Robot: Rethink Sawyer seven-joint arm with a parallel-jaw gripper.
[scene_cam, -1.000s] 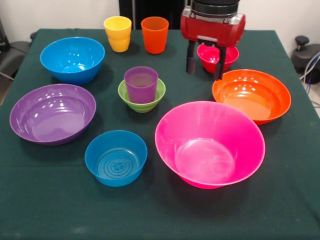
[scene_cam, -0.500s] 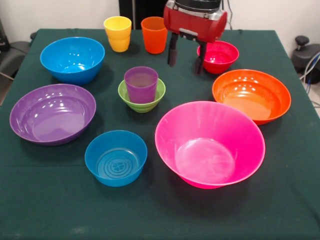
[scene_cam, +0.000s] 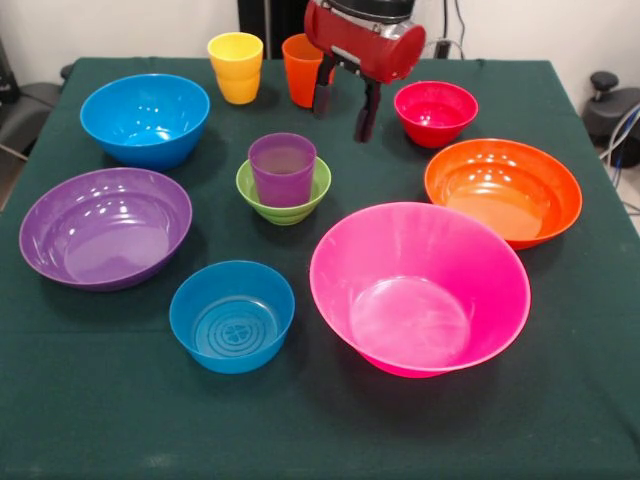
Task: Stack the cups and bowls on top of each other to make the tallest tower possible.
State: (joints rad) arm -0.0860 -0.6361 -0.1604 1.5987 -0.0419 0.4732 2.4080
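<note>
The gripper (scene_cam: 345,118) hangs spread apart and empty. The red bowl (scene_cam: 435,113) sits just beside it; the orange cup (scene_cam: 300,68) stands partly behind one finger.

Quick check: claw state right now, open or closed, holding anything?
Claw: open and empty, hanging above the table between the orange cup and the red bowl.
</note>
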